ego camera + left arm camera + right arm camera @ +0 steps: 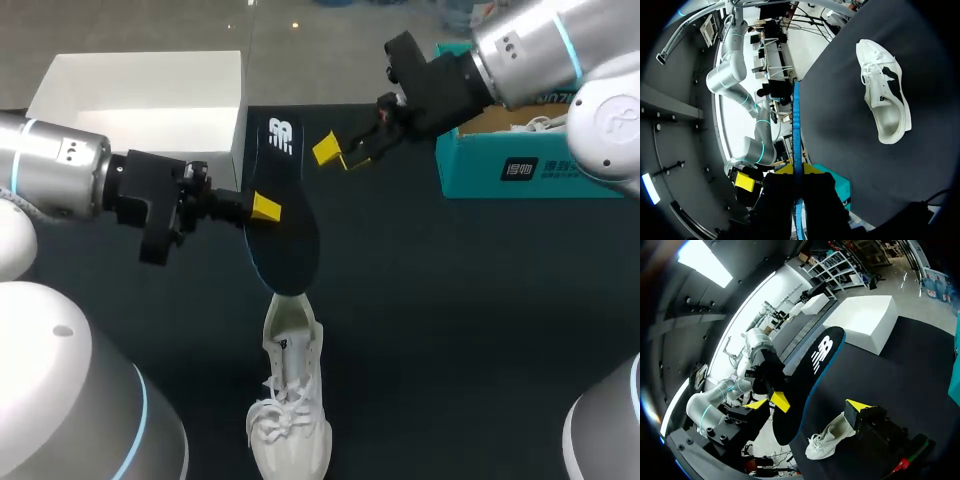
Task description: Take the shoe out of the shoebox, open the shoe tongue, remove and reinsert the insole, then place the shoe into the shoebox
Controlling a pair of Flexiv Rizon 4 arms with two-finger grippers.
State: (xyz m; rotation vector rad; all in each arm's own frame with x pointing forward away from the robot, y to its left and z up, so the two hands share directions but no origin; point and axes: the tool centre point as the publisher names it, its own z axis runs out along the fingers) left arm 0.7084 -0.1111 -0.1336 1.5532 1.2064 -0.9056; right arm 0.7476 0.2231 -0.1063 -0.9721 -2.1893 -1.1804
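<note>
My left gripper [262, 210] is shut on the edge of the black insole [283, 235] and holds it in the air, toe end down, just above the heel opening of the white shoe [288, 400]. The shoe lies on the dark table, toe toward the near edge. In the left wrist view the insole [796, 120] shows edge-on as a thin blue line between my yellow fingertips [811, 168], with the shoe [885, 95] off to one side. My right gripper [340, 155] hangs open beside the insole's upper end, holding nothing. The right wrist view shows the insole [805, 385] ahead and the shoe [827, 442] below it.
The teal shoebox [530, 170] stands at the back right, under my right arm. A separate white box stands open side up at the back left, behind my left arm. Dark tabletop [450, 330] stretches to the right of the shoe.
</note>
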